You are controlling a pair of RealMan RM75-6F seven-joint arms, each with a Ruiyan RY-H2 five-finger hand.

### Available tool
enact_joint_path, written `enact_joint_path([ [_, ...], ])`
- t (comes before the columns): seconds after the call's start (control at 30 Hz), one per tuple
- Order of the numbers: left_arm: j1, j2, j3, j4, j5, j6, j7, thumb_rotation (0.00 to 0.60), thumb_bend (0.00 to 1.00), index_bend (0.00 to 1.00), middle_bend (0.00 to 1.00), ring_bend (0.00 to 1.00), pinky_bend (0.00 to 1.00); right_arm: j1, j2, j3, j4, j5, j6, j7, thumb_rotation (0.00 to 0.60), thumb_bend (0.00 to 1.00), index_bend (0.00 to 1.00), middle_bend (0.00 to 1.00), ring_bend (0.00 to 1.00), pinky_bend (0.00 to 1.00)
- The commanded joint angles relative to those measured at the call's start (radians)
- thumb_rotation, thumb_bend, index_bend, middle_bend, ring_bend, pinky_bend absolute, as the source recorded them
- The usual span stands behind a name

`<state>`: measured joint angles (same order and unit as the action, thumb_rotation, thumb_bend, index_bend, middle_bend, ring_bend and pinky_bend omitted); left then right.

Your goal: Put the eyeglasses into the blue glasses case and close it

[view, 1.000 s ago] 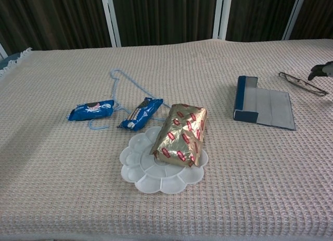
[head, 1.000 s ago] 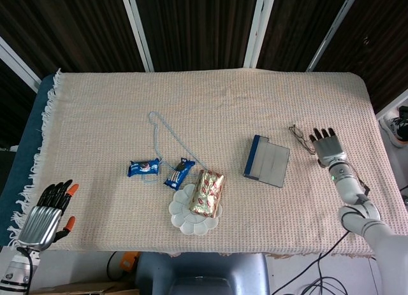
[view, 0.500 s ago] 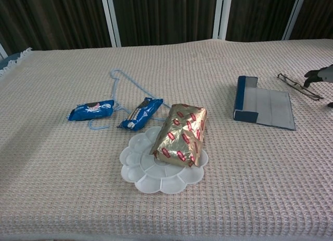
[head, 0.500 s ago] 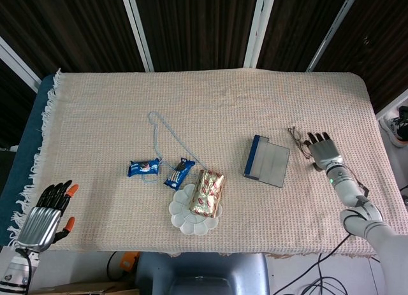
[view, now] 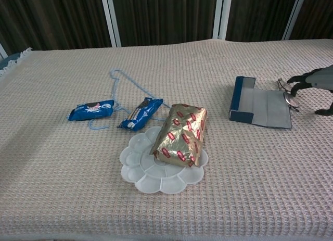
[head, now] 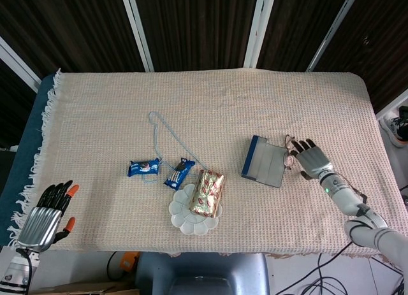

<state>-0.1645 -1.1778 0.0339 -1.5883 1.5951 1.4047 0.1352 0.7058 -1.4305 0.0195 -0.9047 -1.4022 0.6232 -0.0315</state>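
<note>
Eyeglasses [head: 290, 151] — under right hand's [head: 310, 158] fingertips

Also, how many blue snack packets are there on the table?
2. One blue packet lies left of the white plate; the other blue packet lies between them, close to the plate's upper-left rim. None seems hidden.

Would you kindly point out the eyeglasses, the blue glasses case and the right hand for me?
eyeglasses [head: 289, 152]: head view, on the frame.
blue glasses case [view: 266, 105]: chest view, on the grey open flap.
right hand [head: 310, 159]: head view, on its back.
</note>
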Motion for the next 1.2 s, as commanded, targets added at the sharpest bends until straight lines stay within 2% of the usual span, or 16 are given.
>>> enact_joint_path([
  [0.03, 0.001, 0.000, 0.000, 0.000, 0.000, 0.002, 0.000, 0.600, 0.41, 0.00, 0.00, 0.00, 0.08, -0.002, 0.015, -0.008, -0.052, -0.014, 0.025, -0.030, 0.600, 0.50, 0.32, 0.00, 0.00, 0.00],
  [0.37, 0.007, 0.007, 0.001, -0.002, 0.005, 0.015, -0.015, 0.600, 0.41, 0.00, 0.00, 0.00, 0.08, -0.030, 0.069, -0.028, -0.158, -0.032, 0.103, -0.122, 0.600, 0.50, 0.32, 0.00, 0.00, 0.00],
  [0.53, 0.009, 0.010, 0.000, -0.001, 0.007, 0.020, -0.021, 0.600, 0.41, 0.00, 0.00, 0.00, 0.09, -0.049, 0.091, -0.036, -0.174, -0.049, 0.145, -0.092, 0.600, 0.50, 0.33, 0.00, 0.00, 0.00],
  [0.63, 0.009, 0.008, 0.000, 0.001, 0.005, 0.017, -0.019, 0.600, 0.41, 0.00, 0.00, 0.00, 0.09, -0.050, 0.084, -0.027, -0.152, -0.072, 0.190, -0.066, 0.600, 0.48, 0.35, 0.00, 0.00, 0.00],
  [0.83, 0.006, 0.004, -0.003, 0.001, 0.000, 0.010, -0.006, 0.600, 0.41, 0.00, 0.00, 0.00, 0.09, -0.023, 0.017, -0.012, -0.040, -0.149, 0.297, -0.090, 0.600, 0.48, 0.39, 0.00, 0.00, 0.00],
  [1.0, 0.005, -0.002, -0.003, 0.001, -0.003, 0.007, 0.004, 0.600, 0.41, 0.00, 0.00, 0.00, 0.09, 0.019, -0.021, -0.022, 0.036, -0.184, 0.273, -0.142, 0.600, 0.48, 0.40, 0.00, 0.00, 0.00],
  [1.2, 0.006, -0.004, -0.003, 0.002, -0.002, 0.007, 0.008, 0.600, 0.41, 0.00, 0.00, 0.00, 0.09, 0.053, -0.040, -0.022, 0.038, -0.178, 0.218, -0.176, 0.600, 0.45, 0.39, 0.00, 0.00, 0.00],
])
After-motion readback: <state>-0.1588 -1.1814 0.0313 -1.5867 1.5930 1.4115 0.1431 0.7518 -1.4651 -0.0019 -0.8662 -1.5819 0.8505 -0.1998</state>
